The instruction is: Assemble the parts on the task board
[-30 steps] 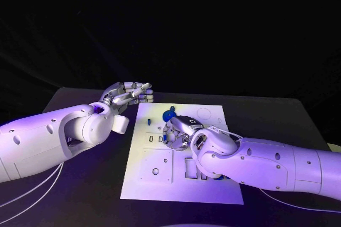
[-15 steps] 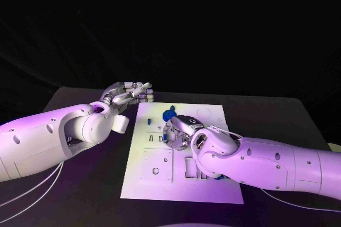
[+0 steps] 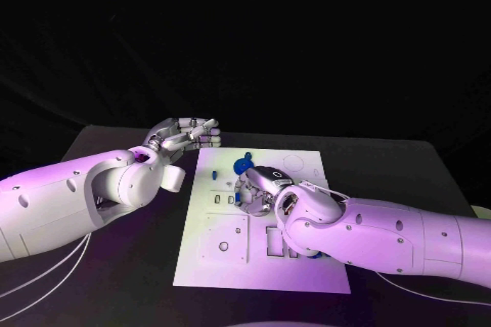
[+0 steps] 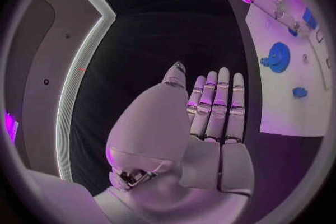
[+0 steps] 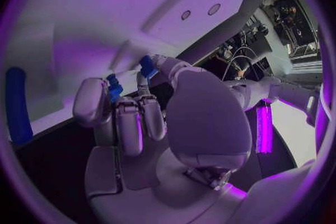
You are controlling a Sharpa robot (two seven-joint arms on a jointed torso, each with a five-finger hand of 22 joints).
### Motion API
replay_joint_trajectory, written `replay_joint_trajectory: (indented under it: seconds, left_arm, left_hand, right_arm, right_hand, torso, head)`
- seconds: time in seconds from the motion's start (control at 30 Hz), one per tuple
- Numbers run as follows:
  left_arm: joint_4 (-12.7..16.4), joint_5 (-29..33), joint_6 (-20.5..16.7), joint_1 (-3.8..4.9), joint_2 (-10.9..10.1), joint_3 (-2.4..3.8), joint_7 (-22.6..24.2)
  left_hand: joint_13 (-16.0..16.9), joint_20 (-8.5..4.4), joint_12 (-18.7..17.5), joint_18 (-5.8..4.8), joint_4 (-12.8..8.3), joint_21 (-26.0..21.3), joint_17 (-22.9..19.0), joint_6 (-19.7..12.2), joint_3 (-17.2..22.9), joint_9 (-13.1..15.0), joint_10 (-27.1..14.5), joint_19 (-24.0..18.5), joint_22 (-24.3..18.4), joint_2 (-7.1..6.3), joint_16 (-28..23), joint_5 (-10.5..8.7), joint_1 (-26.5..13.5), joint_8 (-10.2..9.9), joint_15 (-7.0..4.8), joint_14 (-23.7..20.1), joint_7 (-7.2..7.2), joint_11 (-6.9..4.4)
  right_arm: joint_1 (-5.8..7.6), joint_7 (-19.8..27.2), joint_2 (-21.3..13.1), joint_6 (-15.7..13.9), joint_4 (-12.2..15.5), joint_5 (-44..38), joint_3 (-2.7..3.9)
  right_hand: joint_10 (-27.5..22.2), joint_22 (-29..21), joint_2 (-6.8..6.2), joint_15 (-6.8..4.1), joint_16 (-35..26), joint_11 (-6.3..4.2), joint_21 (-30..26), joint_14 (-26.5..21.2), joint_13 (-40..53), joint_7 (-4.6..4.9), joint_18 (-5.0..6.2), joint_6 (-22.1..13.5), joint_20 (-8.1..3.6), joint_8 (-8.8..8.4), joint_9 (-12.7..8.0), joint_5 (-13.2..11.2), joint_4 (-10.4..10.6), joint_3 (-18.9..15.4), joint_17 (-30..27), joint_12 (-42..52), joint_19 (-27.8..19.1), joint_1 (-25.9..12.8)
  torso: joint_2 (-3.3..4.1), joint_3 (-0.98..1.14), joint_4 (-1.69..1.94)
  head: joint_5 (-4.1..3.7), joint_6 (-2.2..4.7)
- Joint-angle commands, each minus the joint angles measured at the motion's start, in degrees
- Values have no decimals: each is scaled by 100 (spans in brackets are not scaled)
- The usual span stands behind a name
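1. Head view: the task board [image 3: 261, 267] lies in the middle of the table [image 3: 409, 164]. The right hand [image 3: 256, 189] is down over the board's middle, fingers curled toward its slots. A round blue part [image 3: 243, 164] sits just beyond it, and a small blue part [image 3: 213, 176] lies near the board's left edge. The left hand [image 3: 184, 137] hovers off the board's far left corner, holding nothing.

2. Left wrist view: the left hand [image 4: 210, 106] is flat, fingers straight and side by side, empty. The round blue part [image 4: 278, 57] and the small blue part [image 4: 299, 92] rest on the board.

3. Right wrist view: the right hand [image 5: 133, 117] has its fingers bent, with a small blue piece [image 5: 112, 89] pinched at the fingertips and more blue at [image 5: 146, 66] close against the board. A long blue part [image 5: 17, 103] lies apart.

4. Judgement: a seating step is in hand. Next the piece needs lining up with its slot, then a straight press.
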Motion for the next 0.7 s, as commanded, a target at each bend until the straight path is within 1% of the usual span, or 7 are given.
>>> replay_joint_trajectory:
  seconds: [0.03, 0.2, 0.23, 0.33, 0.47, 0.6, 0.7]
  left_arm:
    - [9, -25, 126, 3, 7, 4, 4]
    - [8, -28, 138, 3, 10, 4, 15]
    - [7, -29, 139, 3, 10, 4, 16]
    - [2, -29, 140, 3, 10, 4, 19]
    - [-1, -30, 144, 3, 13, 4, 26]
    - [-16, -65, 134, 3, 17, 4, 10]
    - [-54, -226, 148, 2, 24, 4, -92]
  left_hand:
    - [6, 16, -19, 29, -10, -30, 5, -31, -31, 6, 0, 19, -5, -15, -34, 36, -61, -37, 15, -33, 78, 43]
    - [6, 17, -25, 29, -12, -33, 9, -35, -39, 7, -4, 18, -10, -13, -38, 35, -70, -38, 17, -37, 80, 45]
    - [6, 17, -25, 29, -12, -33, 9, -35, -39, 7, -4, 18, -10, -13, -38, 35, -70, -38, 17, -37, 80, 45]
    - [6, 17, -25, 29, -12, -33, 9, -35, -39, 7, -4, 18, -10, -13, -38, 35, -70, -38, 17, -37, 80, 45]
    - [6, 18, -26, 28, -11, -34, 10, -35, -44, 8, -4, 18, -11, -13, -40, 35, -75, -38, 18, -37, 80, 45]
    - [6, 18, -26, 28, -11, -34, 10, -35, -44, 8, -4, 18, -11, -13, -40, 35, -75, -38, 18, -37, 80, 45]
    - [11, 16, -20, 33, -7, -25, 19, -22, -66, 14, 16, 40, -12, -15, -36, 29, -103, -29, 13, -25, 77, 40]
  right_arm:
    - [-5, 10, 1, 26, 10, -41, -1]
    - [-5, 51, -3, -3, 32, 27, -1]
    - [-5, 58, -4, -11, 38, 40, -1]
    - [-6, 72, -5, -39, 48, 65, -1]
    - [-8, 88, -27, -123, 70, 73, -2]
    - [-9, 154, -122, -367, 171, 65, -1]
    - [6, 311, -322, -671, 368, 125, 14]
  right_hand:
    - [-66, -21, 2, 60, -19, 12, -39, 533, 465, 29, 3, -112, 47, -65, -26, -134, 12, -75, 1250, -49, -3, -43]
    - [-135, -34, 19, 101, -23, 57, -89, 530, 373, 74, 11, -320, 88, -168, -91, -357, 113, -340, 1241, -116, -14, -106]
    - [-141, -37, 41, 111, -23, 66, -102, 530, 363, 83, 14, -350, 98, -179, -107, -376, 152, -464, 1241, -121, -17, -105]
    - [-160, -36, 92, 116, -25, 72, -117, 528, 337, 88, 15, -364, 109, -176, -127, -411, 208, -653, 1235, -138, -16, -55]
    - [-175, -35, 162, 126, -31, 83, -144, 524, 318, 100, 19, -410, 119, -184, -166, -411, 310, -948, 1219, -148, -16, 53]
    - [-189, -38, 216, 134, -34, 93, -177, 523, 298, 111, 23, -454, 126, -189, -209, -400, 449, -1246, 1215, -155, -19, 181]
    - [-187, -29, 235, 142, -34, 102, -184, 524, 297, 122, 22, -494, 132, -200, -244, -386, 555, -1428, 1216, -151, -11, 274]
  torso:
    - [0, -2, -1]
    - [2, -1, -5]
    - [1, -1, -3]
    - [-2, -1, -4]
    - [0, -2, 6]
    - [-8, 1, 13]
    - [-15, 6, 0]
  head:
    - [-3, -2]
    - [0, -5]
    - [-7, 3]
    - [-16, 6]
    - [-17, 10]
    - [-19, 17]
    - [8, 16]
